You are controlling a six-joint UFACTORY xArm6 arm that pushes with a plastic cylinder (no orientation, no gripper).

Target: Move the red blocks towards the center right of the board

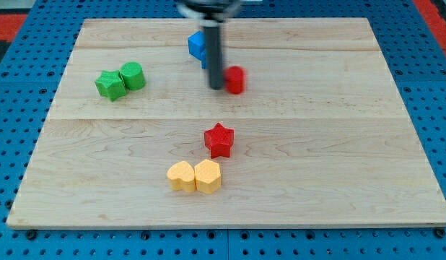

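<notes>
Camera view: my tip (216, 87) touching red block (235, 79), on its left.

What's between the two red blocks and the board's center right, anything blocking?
Nothing visible. My tip sits at the view's left side of the upper red block; the red star lies lower. The wood to their right is bare; blue, green and yellow blocks lie elsewhere.

A straight dark rod comes down from the view's top centre, its upper mount blurred, perhaps by motion. The rod stands nearly upright. My tip (216, 87) rests on the board, just left of the red block (235, 79), seemingly touching it.
</notes>
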